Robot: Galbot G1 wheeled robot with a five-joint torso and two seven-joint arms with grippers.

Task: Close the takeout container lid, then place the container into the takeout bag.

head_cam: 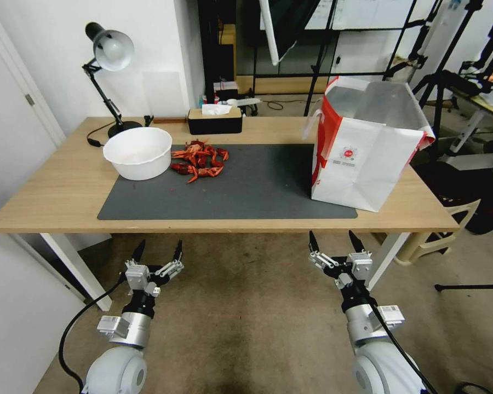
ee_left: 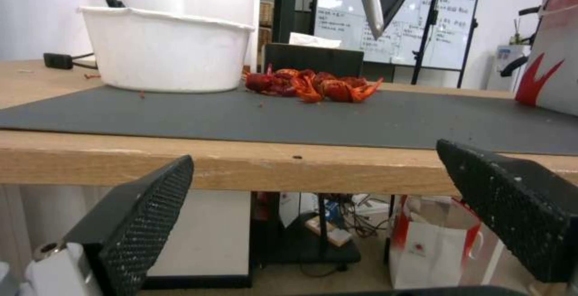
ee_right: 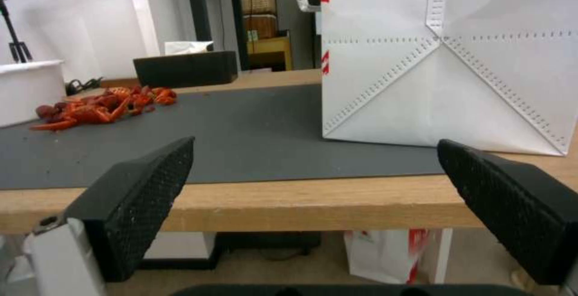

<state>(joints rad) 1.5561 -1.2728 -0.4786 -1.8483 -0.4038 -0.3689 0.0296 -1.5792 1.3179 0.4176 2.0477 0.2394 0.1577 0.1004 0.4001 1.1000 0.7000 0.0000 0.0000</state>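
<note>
Below the front edge of the worktop [head_cam: 49,213] my left gripper [head_cam: 156,253] and my right gripper [head_cam: 334,241] hang over the floor, fingers [ee_left: 144,214] spread wide and holding nothing. On the worktop's right end, partly on the grey mat [head_cam: 257,186], stands the takeout bag [head_cam: 361,148], upright and open-mouthed. Toward the left sit a white bowl [head_cam: 138,153] and, just beside it, a heap of red crayfish [head_cam: 200,160].

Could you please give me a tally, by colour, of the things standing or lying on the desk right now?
White: 2, the round bowl and the takeout bag (red sides)
Black: 2, the desk lamp and the tissue box
Red: 1, the crayfish pile
Grey: 1, the mat
Total: 6
</note>
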